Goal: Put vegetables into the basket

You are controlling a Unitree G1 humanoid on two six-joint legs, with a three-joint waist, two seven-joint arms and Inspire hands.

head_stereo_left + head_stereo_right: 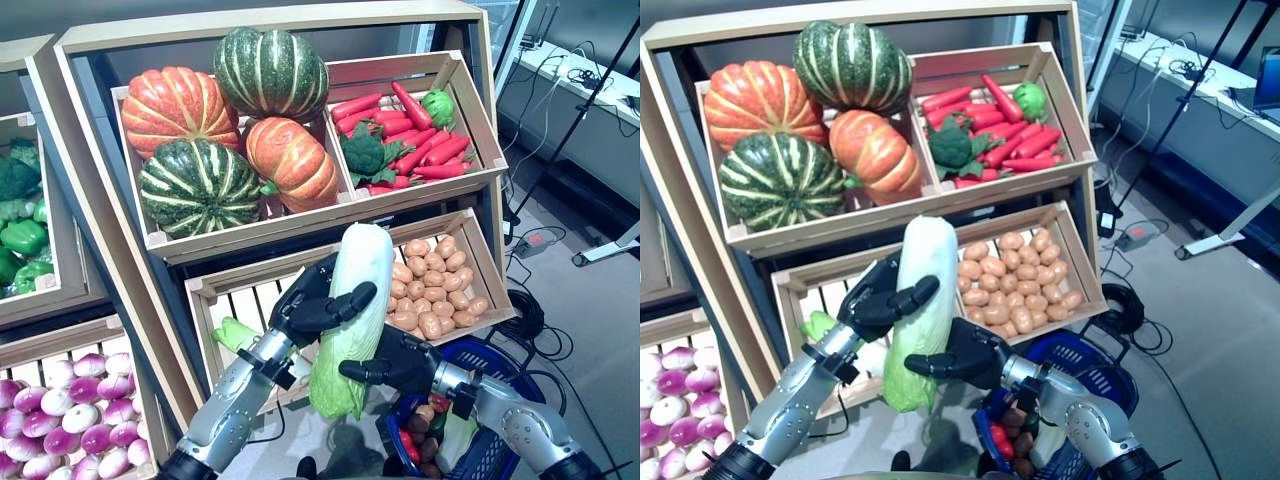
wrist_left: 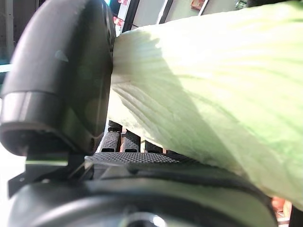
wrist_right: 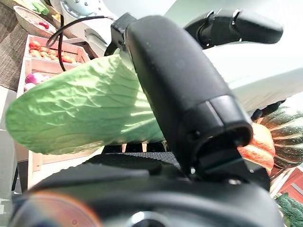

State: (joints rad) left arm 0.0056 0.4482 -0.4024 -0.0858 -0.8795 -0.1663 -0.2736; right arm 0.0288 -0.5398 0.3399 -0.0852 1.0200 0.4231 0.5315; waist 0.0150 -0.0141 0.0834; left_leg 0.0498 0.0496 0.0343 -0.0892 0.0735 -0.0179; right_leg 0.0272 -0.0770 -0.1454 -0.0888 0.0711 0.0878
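Napa cabbage [image 1: 350,310] was upright between both hands, left of blue basket [image 1: 500,440]. Left hand [image 1: 315,305] fingers curled round its middle; right hand [image 1: 395,365] fingers spread against it just below. Looked light, leafy, squashable; firmer white stalk above fingers seemed safer hold.

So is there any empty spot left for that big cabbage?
The slatted crate left of the potatoes is mostly bare, with one green vegetable in it. The blue basket holds vegetables but has some room. The pumpkin crate is packed. The left hand grips the cabbage; the right is open against it.
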